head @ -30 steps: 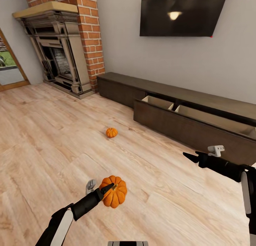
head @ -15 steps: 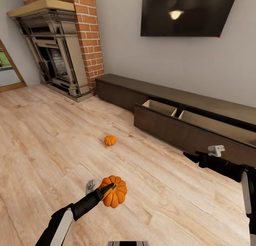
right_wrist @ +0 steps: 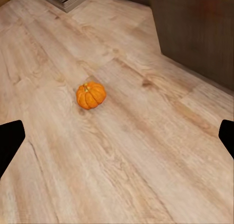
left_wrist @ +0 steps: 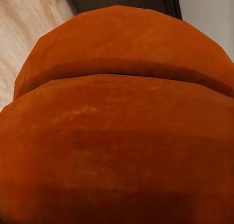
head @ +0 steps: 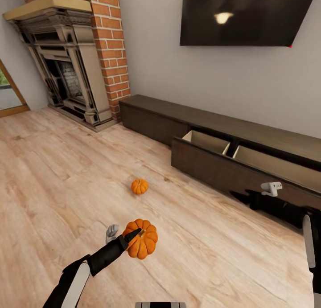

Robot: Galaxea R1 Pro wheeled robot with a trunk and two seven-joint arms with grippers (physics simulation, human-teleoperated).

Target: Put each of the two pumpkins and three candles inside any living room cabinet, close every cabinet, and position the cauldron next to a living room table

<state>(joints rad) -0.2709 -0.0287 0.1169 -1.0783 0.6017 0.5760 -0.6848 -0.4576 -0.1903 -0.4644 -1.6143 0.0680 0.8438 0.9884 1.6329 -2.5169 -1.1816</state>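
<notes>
The left pincer [head: 133, 236] pinches a squat, ribbed orange pumpkin [head: 141, 239] above the floor [head: 53, 174]; which way its stem points cannot be told. A second pumpkin [head: 139, 186] sits upright on the floor, stem up, near the cabinet [head: 214, 170], whose drawer front stands pulled out. The right pincer [head: 238, 195] hangs spread and empty before that drawer.

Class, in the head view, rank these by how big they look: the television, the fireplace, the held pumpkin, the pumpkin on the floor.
1-2. television and fireplace: too alike to rank, both cropped.
3. held pumpkin, in the left gripper; nearness may inflate it.
4. pumpkin on the floor.
</notes>
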